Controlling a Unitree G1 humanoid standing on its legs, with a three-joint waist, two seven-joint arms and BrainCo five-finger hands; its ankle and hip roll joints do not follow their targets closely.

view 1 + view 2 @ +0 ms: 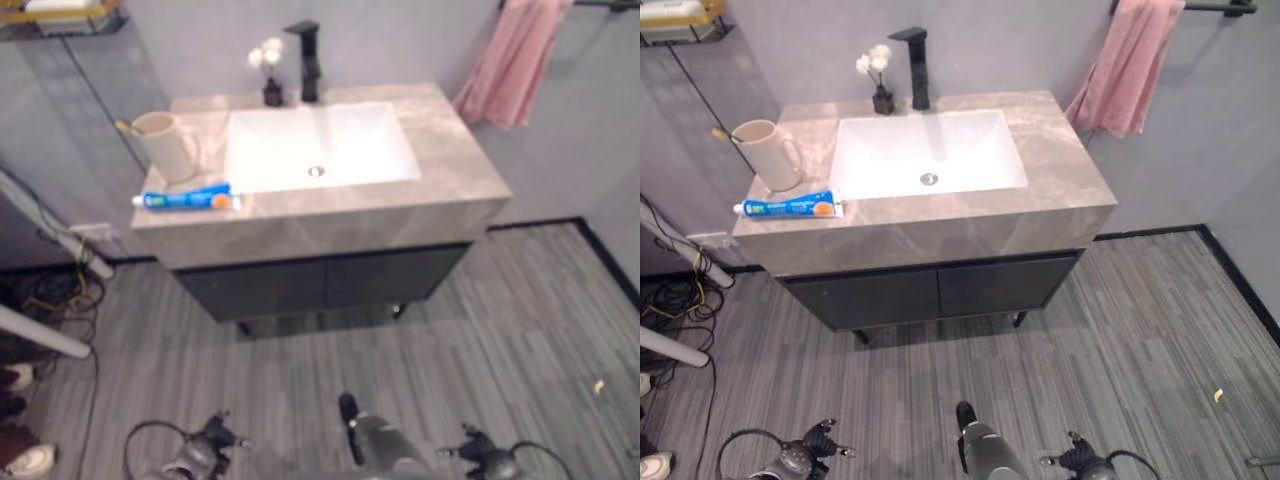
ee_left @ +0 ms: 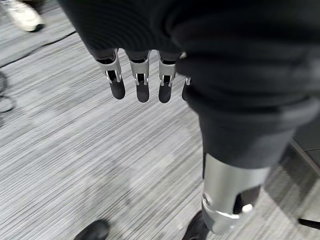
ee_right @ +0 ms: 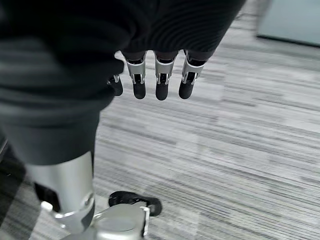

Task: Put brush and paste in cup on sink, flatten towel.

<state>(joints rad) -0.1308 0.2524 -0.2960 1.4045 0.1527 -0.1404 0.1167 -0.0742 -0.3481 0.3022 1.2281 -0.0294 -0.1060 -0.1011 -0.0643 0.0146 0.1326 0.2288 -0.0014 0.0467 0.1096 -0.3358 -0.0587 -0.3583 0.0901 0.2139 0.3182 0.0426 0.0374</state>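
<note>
Head views: toothpaste [image 1: 788,207] lies flat at the table's [image 1: 1060,190] 8 o'clock edge, just beside the cup [image 1: 770,153] holding a brush [image 1: 720,134]; towel [image 1: 1127,62] hangs at 1 o'clock.
Wrist views: left hand [image 2: 140,82] and right hand [image 3: 157,80] relaxed, empty, above the floor [image 3: 240,150].

My way to the sink [image 1: 928,150] is open over the counter's [image 1: 1060,190] front edge and its bare right side. Left of the sink, the cup [image 1: 770,153] stands with the paste [image 1: 788,207] lying in front of it. Behind the sink, the tap [image 1: 915,65] and a vase [image 1: 881,92] block the back edge. Right of it, the towel [image 1: 1127,65] hangs on the wall.
</note>
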